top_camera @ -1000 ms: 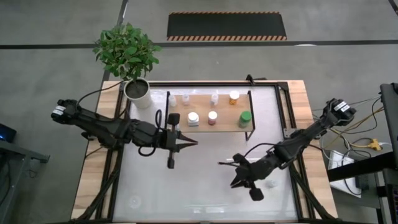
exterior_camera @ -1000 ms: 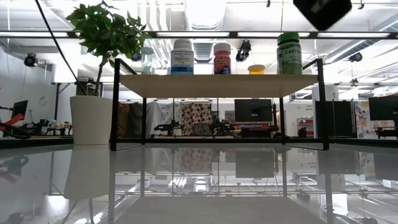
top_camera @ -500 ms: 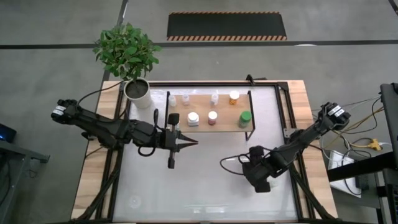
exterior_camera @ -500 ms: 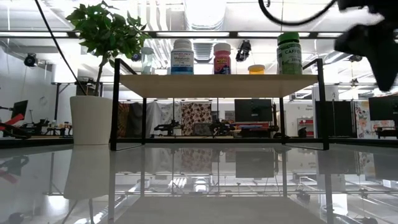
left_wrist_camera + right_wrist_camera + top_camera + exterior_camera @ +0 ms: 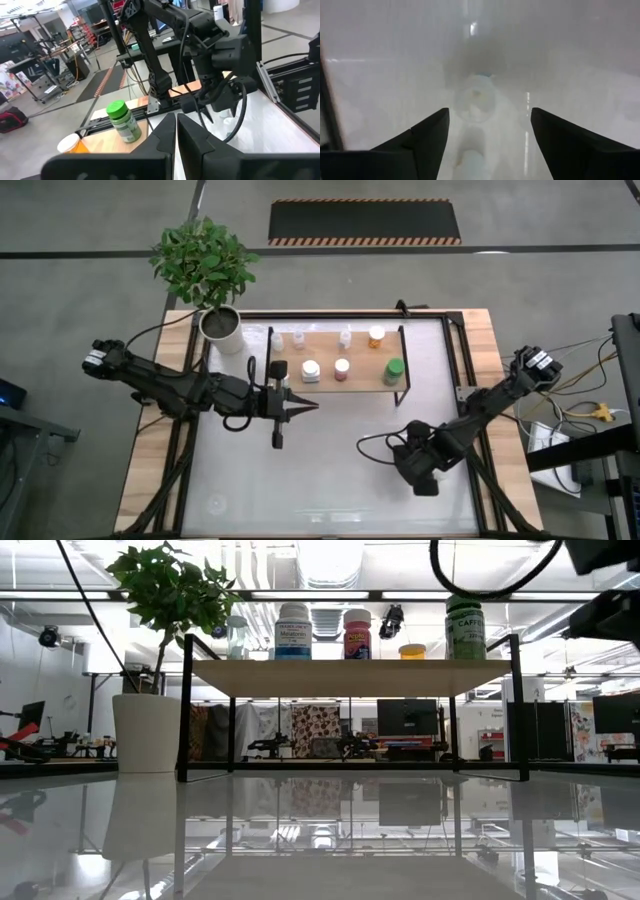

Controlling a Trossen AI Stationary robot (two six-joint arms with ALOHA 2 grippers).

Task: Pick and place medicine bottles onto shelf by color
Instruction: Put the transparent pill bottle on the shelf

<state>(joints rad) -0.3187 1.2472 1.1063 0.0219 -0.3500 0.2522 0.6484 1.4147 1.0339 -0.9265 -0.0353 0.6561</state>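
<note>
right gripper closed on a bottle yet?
No. In the right wrist view the right gripper is open, its fingers spread on either side of a clear bottle on the table.

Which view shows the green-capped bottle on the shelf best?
The left wrist view: the green-capped bottle appears large, cap and body visible. The low view shows its side, the high view mostly its cap, the right wrist view nothing of it.

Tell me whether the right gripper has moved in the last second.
Yes. In the high view the right gripper has swung toward the table's right side and turned to point down; its open fingers straddle a clear bottle.
</note>
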